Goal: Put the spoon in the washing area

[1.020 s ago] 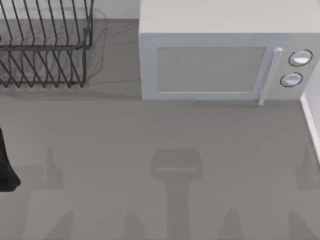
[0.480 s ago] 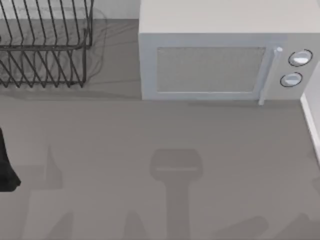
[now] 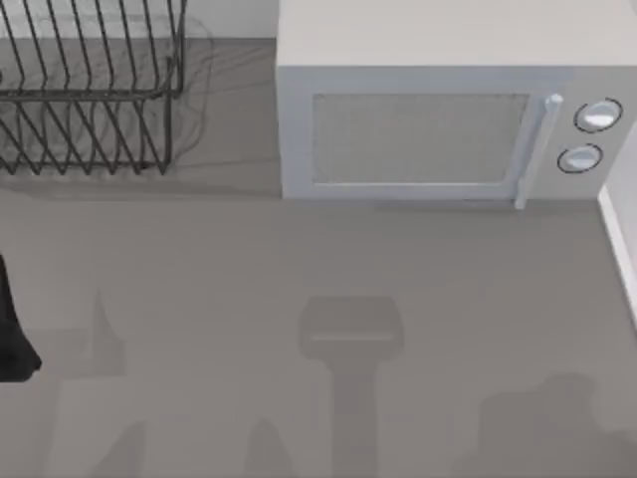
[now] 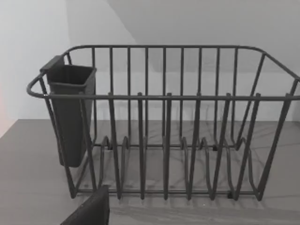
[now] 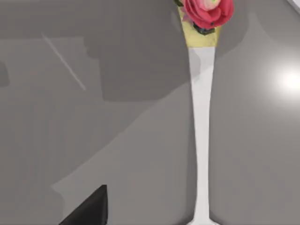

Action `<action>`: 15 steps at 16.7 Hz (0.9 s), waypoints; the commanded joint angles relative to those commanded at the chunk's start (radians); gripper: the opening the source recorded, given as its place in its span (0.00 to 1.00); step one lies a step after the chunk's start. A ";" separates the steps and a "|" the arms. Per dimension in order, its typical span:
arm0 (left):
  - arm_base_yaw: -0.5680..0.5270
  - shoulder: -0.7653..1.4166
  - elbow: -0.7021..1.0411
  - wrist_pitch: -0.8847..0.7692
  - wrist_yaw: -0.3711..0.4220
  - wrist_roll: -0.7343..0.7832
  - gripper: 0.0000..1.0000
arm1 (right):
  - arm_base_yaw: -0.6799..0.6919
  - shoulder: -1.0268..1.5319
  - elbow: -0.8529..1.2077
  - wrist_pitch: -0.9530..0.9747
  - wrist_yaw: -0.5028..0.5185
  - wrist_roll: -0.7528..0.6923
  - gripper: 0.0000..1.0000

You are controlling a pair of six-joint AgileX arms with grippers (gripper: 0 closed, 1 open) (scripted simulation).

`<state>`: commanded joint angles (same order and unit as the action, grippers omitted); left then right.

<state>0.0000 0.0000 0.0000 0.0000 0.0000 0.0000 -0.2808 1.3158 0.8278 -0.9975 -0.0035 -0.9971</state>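
On the grey counter (image 5: 93,117), spoon (image 5: 201,131) lies beside right claw (image 5: 86,208).

Greys, white and one spot of red

The bench (image 3: 199,269) is flat mid-grey; the wire dish rack (image 3: 90,100) and its cutlery cup (image 4: 70,112) are dark charcoal. The microwave (image 3: 438,110) is pale grey-white with a finely speckled door panel. The spoon (image 5: 201,140) is white, with a yellow end topped by a red-pink rose (image 5: 207,11).

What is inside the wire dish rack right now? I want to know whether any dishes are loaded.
The dish rack holds no dishes between its wires. A dark cutlery cup hangs at one end; its inside is hidden by its own walls.
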 joint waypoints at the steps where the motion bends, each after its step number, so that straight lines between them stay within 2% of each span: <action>1: 0.000 0.000 0.000 0.000 0.000 0.000 1.00 | -0.008 0.035 0.024 -0.026 0.000 -0.027 1.00; 10: 0.000 0.000 0.000 0.000 0.000 0.000 1.00 | -0.014 0.083 0.041 -0.041 -0.001 -0.059 1.00; 15: 0.000 0.000 0.000 0.000 0.000 0.000 1.00 | -0.013 0.181 -0.068 0.172 -0.001 -0.055 1.00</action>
<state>0.0000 0.0000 0.0000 0.0000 0.0000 0.0000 -0.2941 1.4971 0.7602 -0.8257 -0.0048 -1.0516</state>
